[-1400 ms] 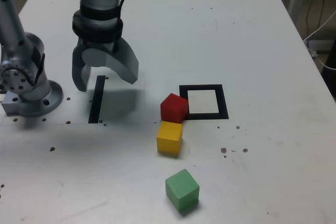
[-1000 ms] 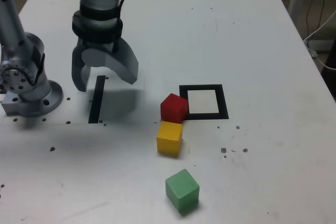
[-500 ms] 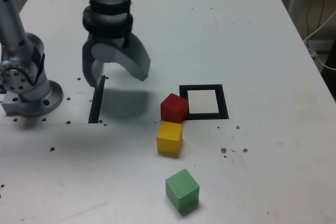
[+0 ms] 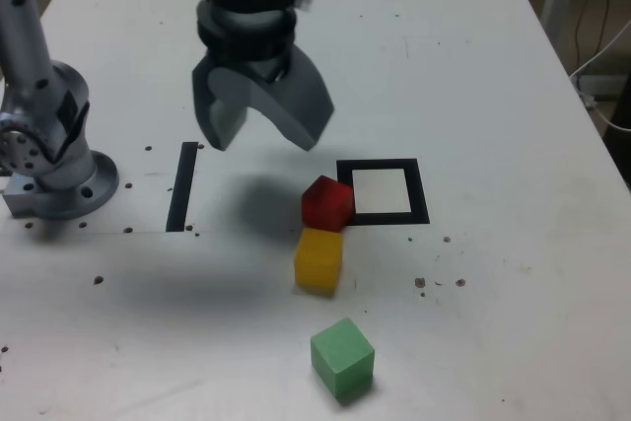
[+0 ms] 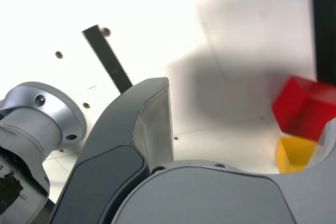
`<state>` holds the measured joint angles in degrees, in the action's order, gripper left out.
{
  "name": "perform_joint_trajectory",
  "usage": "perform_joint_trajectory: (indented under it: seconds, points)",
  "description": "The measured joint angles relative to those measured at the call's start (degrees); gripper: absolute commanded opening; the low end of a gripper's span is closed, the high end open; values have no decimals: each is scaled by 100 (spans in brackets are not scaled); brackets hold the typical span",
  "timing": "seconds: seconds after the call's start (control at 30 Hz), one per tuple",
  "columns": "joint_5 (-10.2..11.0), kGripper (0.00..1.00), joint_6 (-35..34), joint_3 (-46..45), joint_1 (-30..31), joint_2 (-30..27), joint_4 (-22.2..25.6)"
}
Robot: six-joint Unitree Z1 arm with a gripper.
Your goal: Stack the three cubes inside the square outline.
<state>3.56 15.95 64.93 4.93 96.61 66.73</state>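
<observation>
Red cube [image 4: 326, 204], yellow cube [image 4: 318, 261] and green cube [image 4: 342, 357]: three cubes counted, one of each colour. Square outline [image 4: 420, 192]: one, black with a white centre, placed right of the middle of the exterior view. Black strip [image 4: 182, 187]: one, straight, placed left of the middle of that view. Gripper [image 4: 266, 135]: one, two-fingered. Robot base [image 4: 64, 189]: one, at the left edge of the exterior view. All are set out on one white table [image 4: 523, 293].

Position of cubes: the red cube is seen at the outline's left border, the yellow one just below it, and the green one well apart, in the lower middle of the exterior view. Whether red and yellow are touching cannot be told. In that view all three are placed below and to the right of the gripper, which is raised above the table. In the wrist view the yellow cube is partly covered by a finger.

Condition of gripper: fingers parted wide, nothing held.

Changes against the earlier frames: the gripper has been moved toward the exterior view's right, its shadow [image 4: 266, 204] likewise, and the black strip is left uncovered. The cubes have been left unmoved.
</observation>
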Motion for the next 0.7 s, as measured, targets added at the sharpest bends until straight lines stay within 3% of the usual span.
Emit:
perform_joint_trajectory:
  seconds: [0.7]
  points:
    - [-7,95,294,895,896,1069,192]
